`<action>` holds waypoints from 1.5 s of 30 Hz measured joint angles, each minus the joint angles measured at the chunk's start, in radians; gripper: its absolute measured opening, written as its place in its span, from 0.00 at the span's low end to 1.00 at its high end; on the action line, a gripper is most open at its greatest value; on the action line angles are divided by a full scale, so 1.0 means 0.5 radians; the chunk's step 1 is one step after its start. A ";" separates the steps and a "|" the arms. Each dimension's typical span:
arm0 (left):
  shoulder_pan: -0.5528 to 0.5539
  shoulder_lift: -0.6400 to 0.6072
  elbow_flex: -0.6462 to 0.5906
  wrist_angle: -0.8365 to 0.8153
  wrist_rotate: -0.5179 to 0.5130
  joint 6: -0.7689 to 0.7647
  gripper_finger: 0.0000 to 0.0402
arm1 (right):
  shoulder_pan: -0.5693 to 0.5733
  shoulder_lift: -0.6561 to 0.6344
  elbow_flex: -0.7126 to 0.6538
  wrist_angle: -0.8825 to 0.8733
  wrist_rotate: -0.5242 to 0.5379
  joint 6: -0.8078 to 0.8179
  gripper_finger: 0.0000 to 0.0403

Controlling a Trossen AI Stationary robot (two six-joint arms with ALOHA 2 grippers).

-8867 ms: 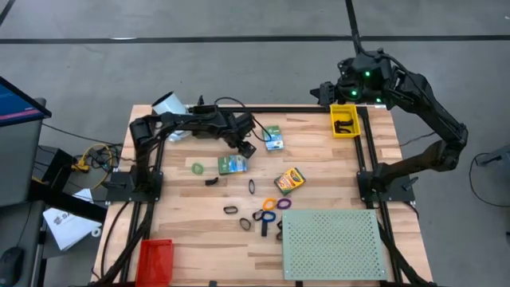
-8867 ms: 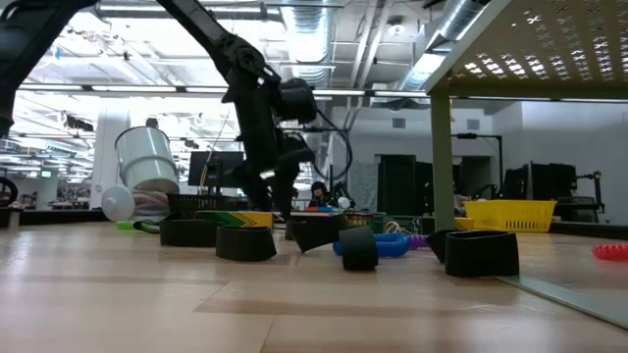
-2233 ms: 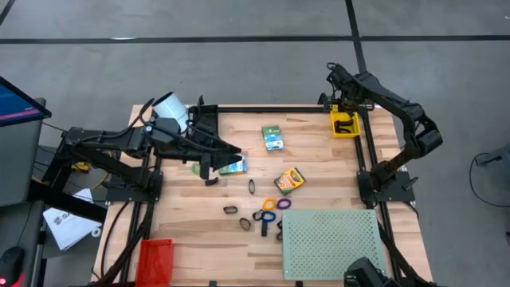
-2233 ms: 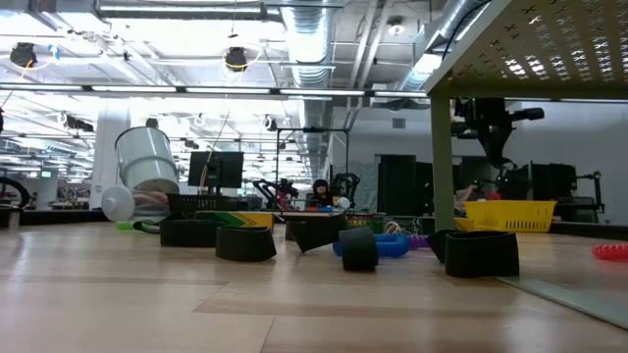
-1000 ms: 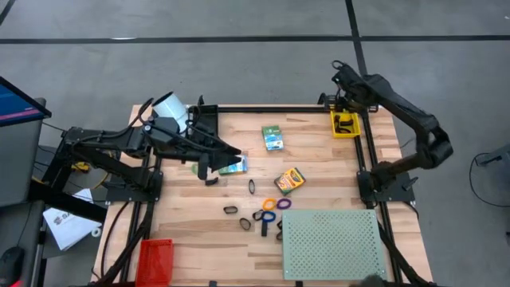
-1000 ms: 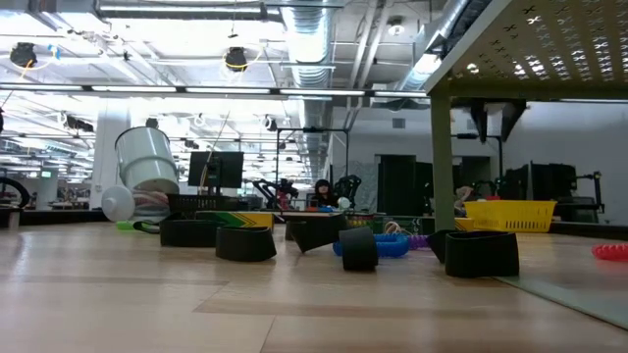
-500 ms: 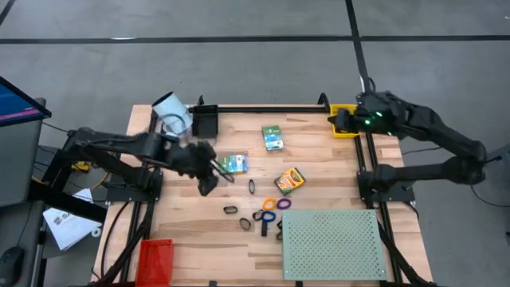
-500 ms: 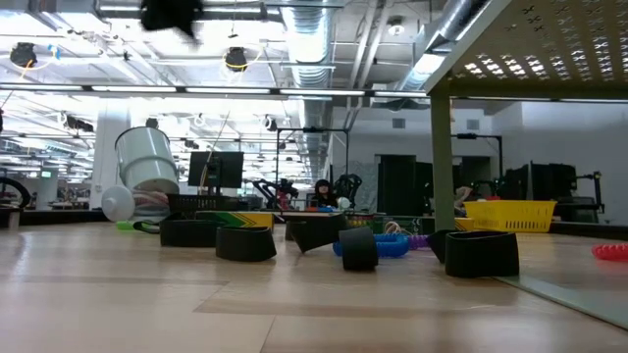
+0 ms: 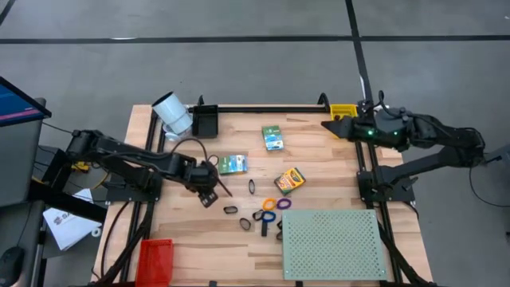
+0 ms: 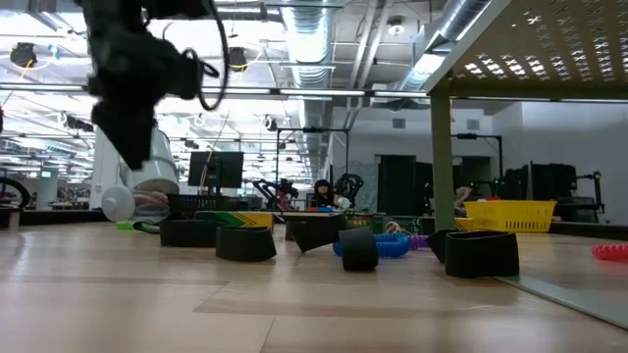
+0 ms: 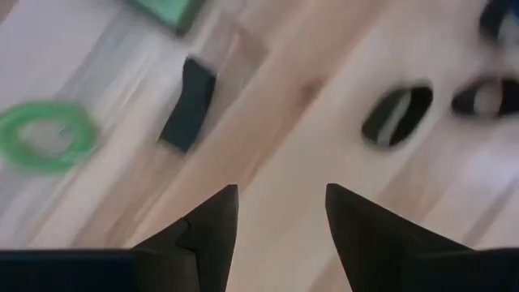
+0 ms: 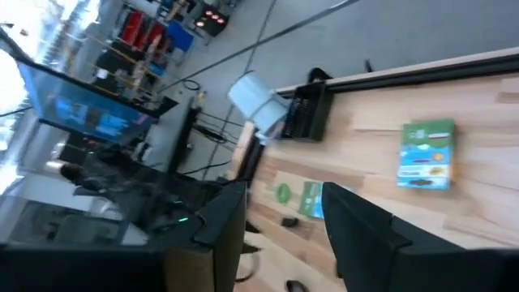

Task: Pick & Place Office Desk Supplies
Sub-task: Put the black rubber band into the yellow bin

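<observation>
Supplies (image 9: 264,215) lie loose on the table; red bin (image 9: 154,259) looks empty.

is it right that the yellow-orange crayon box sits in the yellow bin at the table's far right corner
No. The yellow-orange crayon box lies on the bare wooden table near the middle, well apart from the yellow bin at the far right corner. The high view shows it.

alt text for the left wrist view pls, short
The left pincer, open and empty, hovers above the bare wooden table. Ahead of it lie a black clip, a green ring, a black ring and the corner of a green box.
</observation>
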 joint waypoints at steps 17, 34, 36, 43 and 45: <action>0.109 0.450 -0.147 0.400 -0.279 -0.218 0.39 | -0.002 0.016 0.000 0.241 0.031 -0.093 0.40; 0.169 0.137 -0.148 0.634 -0.105 -0.190 0.01 | 0.087 0.027 0.000 0.302 0.015 -0.236 0.40; 0.161 -0.014 -0.148 0.825 -0.016 -0.148 0.01 | 0.143 0.051 0.000 0.383 -0.019 -0.356 0.40; 0.243 -0.416 -0.142 1.932 0.034 -0.173 0.00 | 0.311 0.195 0.001 0.660 -0.144 -0.680 0.40; 0.297 -0.434 -0.145 2.269 0.029 -0.222 0.00 | 0.327 0.252 0.000 0.682 -0.166 -0.726 0.40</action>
